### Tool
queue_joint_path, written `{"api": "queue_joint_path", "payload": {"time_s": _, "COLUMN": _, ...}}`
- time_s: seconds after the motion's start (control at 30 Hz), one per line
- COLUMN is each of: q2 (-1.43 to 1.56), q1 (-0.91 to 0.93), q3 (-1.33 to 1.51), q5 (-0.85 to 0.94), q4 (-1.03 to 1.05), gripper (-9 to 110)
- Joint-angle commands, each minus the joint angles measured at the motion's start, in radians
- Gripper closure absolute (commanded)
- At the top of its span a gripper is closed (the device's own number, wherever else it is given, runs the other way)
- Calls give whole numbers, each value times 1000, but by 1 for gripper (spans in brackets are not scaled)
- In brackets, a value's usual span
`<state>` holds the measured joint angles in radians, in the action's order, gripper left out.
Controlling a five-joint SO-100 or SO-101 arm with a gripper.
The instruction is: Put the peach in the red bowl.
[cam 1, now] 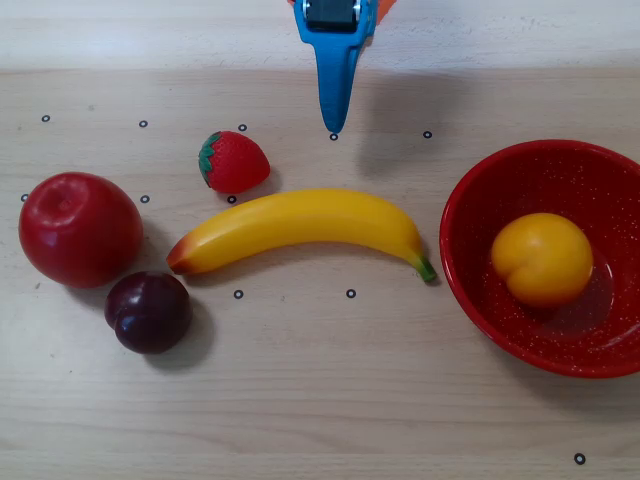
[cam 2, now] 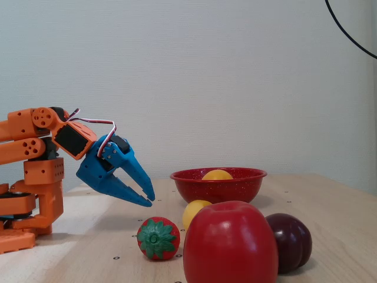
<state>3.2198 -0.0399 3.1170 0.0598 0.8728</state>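
The yellow-orange peach (cam 1: 541,258) lies inside the red bowl (cam 1: 470,210) at the right of the overhead view. From the fixed view only the peach's top (cam 2: 217,174) shows above the bowl's rim (cam 2: 194,175). My blue gripper (cam 1: 333,128) hangs at the top centre of the overhead view, far left of the bowl. Seen from the side, the gripper (cam 2: 147,200) points down toward the table with its jaws slightly apart and nothing between them.
A banana (cam 1: 300,226) lies across the middle, a strawberry (cam 1: 233,161) above its left end. A red apple (cam 1: 79,228) and a dark plum (cam 1: 149,311) sit at the left. The orange arm base (cam 2: 29,200) stands at the fixed view's left.
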Motion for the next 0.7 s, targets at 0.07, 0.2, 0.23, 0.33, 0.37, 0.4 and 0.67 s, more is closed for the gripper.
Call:
{"api": "queue_joint_path", "payload": {"time_s": 0.07, "q2": 11, "q1": -23, "q3": 2, "q5": 21, "q4": 11, "gripper": 101}}
{"api": "queue_joint_path", "payload": {"time_s": 0.2, "q2": 11, "q1": -23, "q3": 2, "q5": 15, "q4": 12, "gripper": 101}}
{"api": "queue_joint_path", "payload": {"time_s": 0.23, "q2": 11, "q1": -20, "q3": 2, "q5": 5, "q4": 12, "gripper": 101}}
{"api": "queue_joint_path", "payload": {"time_s": 0.33, "q2": 11, "q1": -21, "q3": 2, "q5": 9, "q4": 11, "gripper": 101}}
{"api": "queue_joint_path", "payload": {"time_s": 0.37, "q2": 11, "q1": -21, "q3": 2, "q5": 9, "q4": 11, "gripper": 101}}
{"api": "queue_joint_path", "payload": {"time_s": 0.4, "q2": 11, "q1": -21, "q3": 2, "q5": 9, "q4": 11, "gripper": 101}}
{"api": "queue_joint_path", "payload": {"time_s": 0.67, "q2": 9, "q1": -21, "q3": 2, "q5": 9, "q4": 11, "gripper": 101}}
